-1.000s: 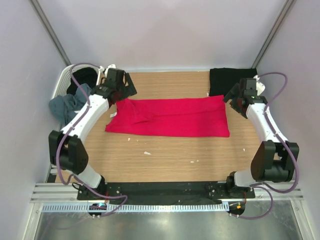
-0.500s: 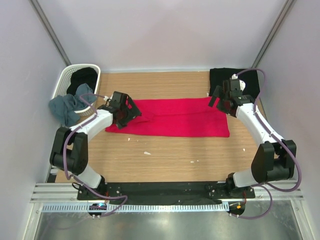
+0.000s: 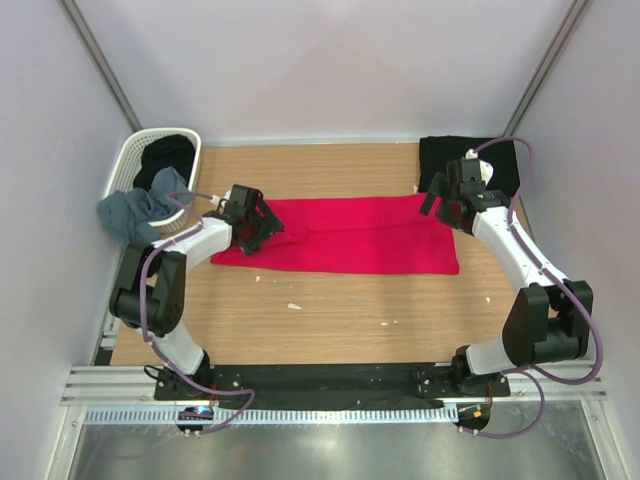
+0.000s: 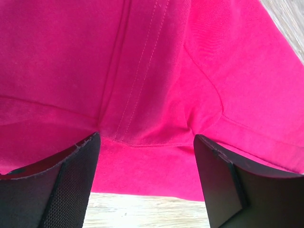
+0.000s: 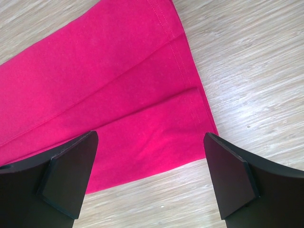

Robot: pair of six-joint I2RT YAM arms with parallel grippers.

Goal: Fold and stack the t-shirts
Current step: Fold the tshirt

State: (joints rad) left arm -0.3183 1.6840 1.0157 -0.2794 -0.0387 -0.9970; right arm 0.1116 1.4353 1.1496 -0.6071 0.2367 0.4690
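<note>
Gaping apart over soft, stitched crimson t-shirt: left tool, right tool.

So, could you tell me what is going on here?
A red t-shirt lies as a long folded strip across the table. The left arm's fingers hang open over its left end, the right arm's fingers over its right end; neither grips it. A black t-shirt lies at the far right corner.
</note>
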